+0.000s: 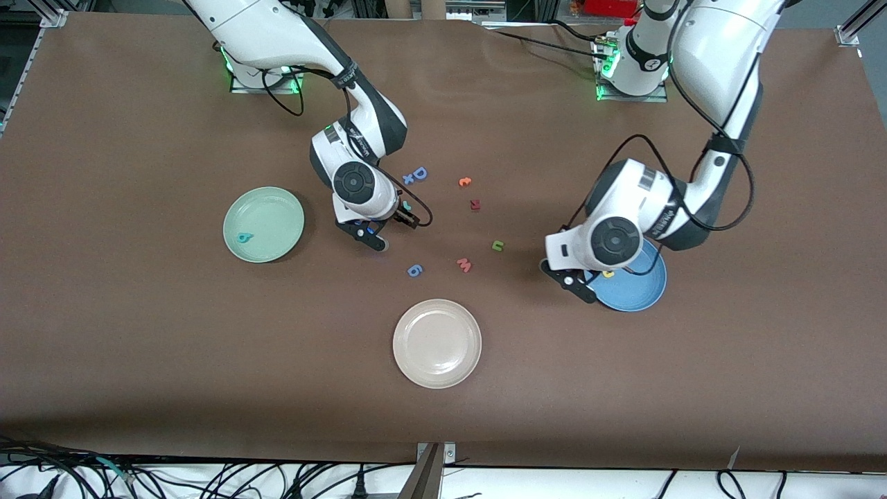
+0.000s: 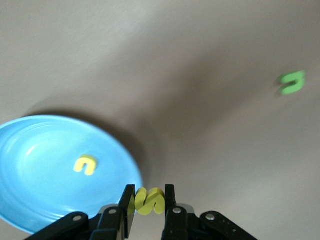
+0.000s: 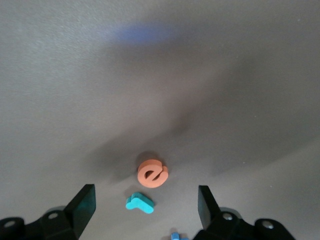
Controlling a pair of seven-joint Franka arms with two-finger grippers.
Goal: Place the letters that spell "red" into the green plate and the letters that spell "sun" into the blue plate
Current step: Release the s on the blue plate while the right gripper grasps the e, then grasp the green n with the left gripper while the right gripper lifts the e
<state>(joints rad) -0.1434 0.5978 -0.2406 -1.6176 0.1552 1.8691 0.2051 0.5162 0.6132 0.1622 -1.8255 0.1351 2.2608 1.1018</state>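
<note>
While the left gripper (image 2: 149, 201) pinches a wavy yellow foam "s" (image 2: 150, 200), the right gripper (image 3: 145, 206) gapes over the seemingly foam "r" (image 3: 139, 203).

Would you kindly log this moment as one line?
left gripper: shut on yellow s, beside blue plate | right gripper: open over teal r

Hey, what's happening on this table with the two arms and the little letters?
Two arms are sorting foam letters into plates. The left end effector is shut on the yellow "s" at the edge of the blue plate, where a yellow "u" already lies. The right end effector is open over the teal "r" and orange "e". The teal "d" lies in the green plate.
</note>
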